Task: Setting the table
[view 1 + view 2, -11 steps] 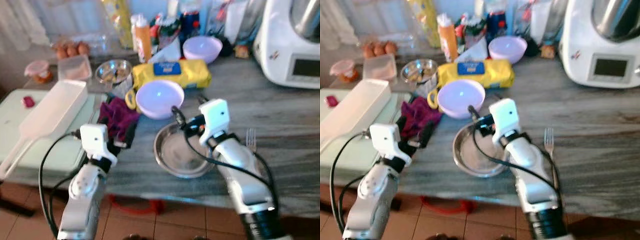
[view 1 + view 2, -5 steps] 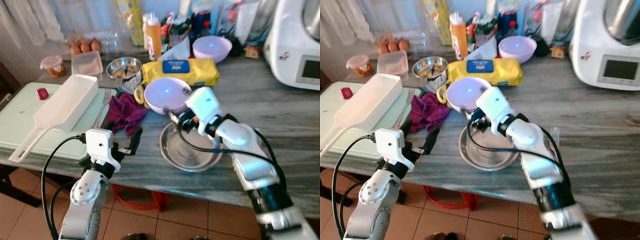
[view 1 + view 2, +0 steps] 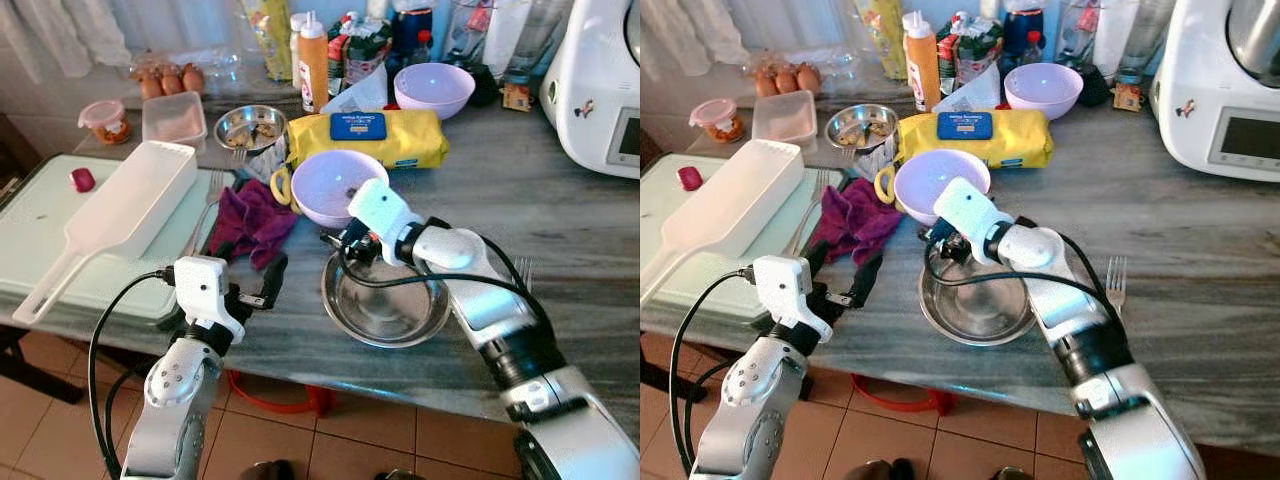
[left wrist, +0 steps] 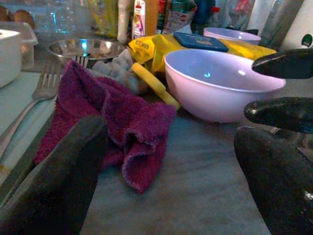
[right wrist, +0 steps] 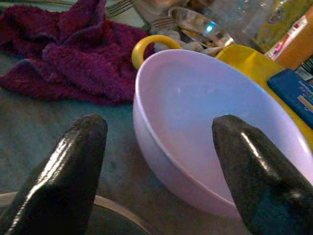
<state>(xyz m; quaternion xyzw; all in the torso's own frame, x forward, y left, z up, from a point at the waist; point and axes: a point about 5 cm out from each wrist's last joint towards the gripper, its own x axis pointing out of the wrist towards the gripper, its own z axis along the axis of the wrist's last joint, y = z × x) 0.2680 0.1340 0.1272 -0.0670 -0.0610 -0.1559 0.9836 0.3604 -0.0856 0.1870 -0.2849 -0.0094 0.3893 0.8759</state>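
While my right gripper (image 5: 156, 161) sits spread wide at the rim of the lilac bowl (image 3: 931, 181), one finger inside and one outside, nothing's gripped. That bowl's mid-bench, just behind the steel dish (image 3: 975, 312) near the front edge. My left gripper (image 3: 262, 285) hangs open at the front edge by the purple cloth (image 3: 250, 222).

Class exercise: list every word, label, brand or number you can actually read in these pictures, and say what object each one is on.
No text can be read for certain.
Blue label on the yellow packet: print too small.
Orange bottle label: blurred.
Appliance display and round sticker: nothing readable.
Packets and jars at the back: print too blurred.
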